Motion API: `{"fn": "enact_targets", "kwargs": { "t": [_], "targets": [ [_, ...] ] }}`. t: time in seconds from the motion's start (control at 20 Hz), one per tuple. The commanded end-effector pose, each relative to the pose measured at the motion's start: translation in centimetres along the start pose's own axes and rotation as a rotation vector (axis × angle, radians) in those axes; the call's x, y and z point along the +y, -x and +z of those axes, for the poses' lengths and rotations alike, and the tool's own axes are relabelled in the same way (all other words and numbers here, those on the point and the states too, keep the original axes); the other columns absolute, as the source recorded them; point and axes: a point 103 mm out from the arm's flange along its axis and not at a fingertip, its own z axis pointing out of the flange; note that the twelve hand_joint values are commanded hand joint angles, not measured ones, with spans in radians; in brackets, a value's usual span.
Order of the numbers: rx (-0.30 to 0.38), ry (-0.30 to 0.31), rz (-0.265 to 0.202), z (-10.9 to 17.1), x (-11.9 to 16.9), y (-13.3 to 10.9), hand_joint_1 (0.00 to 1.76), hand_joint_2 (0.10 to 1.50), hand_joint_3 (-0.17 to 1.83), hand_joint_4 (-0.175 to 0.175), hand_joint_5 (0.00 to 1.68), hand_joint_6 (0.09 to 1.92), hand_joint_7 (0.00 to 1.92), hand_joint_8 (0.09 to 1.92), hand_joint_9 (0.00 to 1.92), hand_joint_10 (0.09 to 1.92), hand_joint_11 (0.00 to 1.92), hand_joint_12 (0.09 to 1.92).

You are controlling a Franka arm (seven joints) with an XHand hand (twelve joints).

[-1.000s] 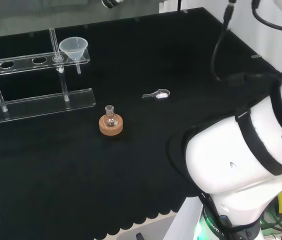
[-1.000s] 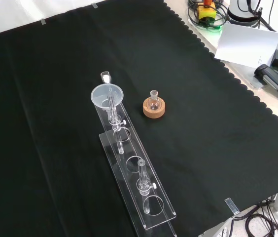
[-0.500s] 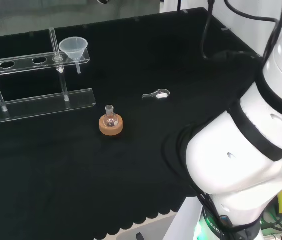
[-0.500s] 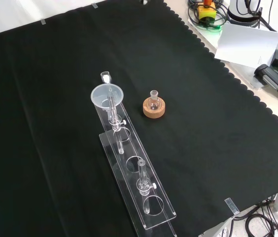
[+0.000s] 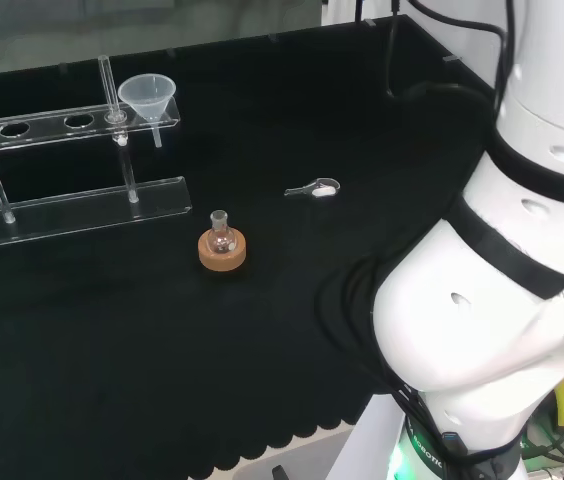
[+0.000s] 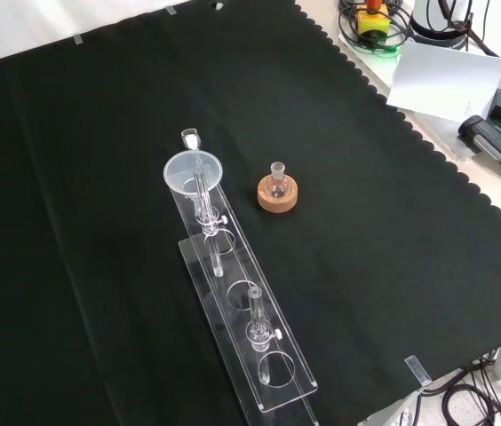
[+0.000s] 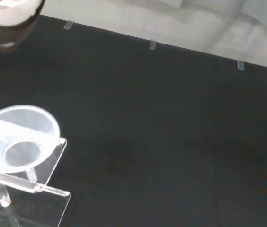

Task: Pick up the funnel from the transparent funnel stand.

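— While the funnel [image 5: 147, 97] sits in the transparent funnel stand [image 5: 72, 165], where exactly is it on that stand?

— In the end hole of the upper rail. In the head view that is the stand's right end; in the front view [image 6: 194, 173] it is the far end. The cone rests in the hole, mouth up, and the stem hangs down through the rail, upright. The wrist view looks down into its mouth [image 7: 22, 139] at the corner of the stand [image 7: 53, 165].

— What else stands near the stand?

— A small round flask [image 5: 221, 235] on a cork ring [image 5: 222, 251], just in front of the stand's base plate in the head view and to its right in the front view [image 6: 277, 186], near the funnel end. Apart from it, no contact. Beyond the stand's funnel end lies a small clear scoop [image 5: 314, 187] with something white in it [image 6: 190, 138], flat on the black cloth [image 5: 262, 350]; in the front view it shows just past the funnel.

— And the hand?

— I cannot tell whether it is spread or closed. A blurred white and black part of the hand [image 7: 10, 14] shows at the wrist view's edge, away from the funnel and touching nothing. In the head view the arm [image 5: 502, 280] rises well to the right of the stand.

— So the funnel is untouched?

— Yes, it rests in the stand.
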Motion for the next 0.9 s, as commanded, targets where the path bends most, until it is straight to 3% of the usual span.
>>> {"fn": "enact_targets", "kwargs": {
  "t": [0.05, 0.35, 0.55, 0.9],
  "targets": [
    [-0.108, -0.098, -0.111, 1.9, 6.3, 1.2, 0.74, 0.62, 0.00, -0.085, 0.14, 0.09, 0.26, 0.70, 0.11, 0.97, 0.00, 1.45],
    [-0.156, -0.220, -0.137, 4.4, 8.2, 0.4, 0.72, 0.63, 0.00, -0.068, 0.18, 0.09, 0.27, 0.69, 0.09, 0.98, 0.00, 1.41],
    [-0.163, -0.298, -0.152, 5.6, 8.1, -0.8, 0.70, 0.63, 0.00, -0.080, 0.18, 0.09, 0.28, 0.69, 0.08, 0.98, 0.00, 1.40],
    [-0.142, -0.347, -0.149, 7.1, 7.5, -1.7, 0.67, 0.63, 0.00, -0.106, 0.19, 0.09, 0.31, 0.67, 0.07, 0.99, 0.00, 1.36]
  ]
}}
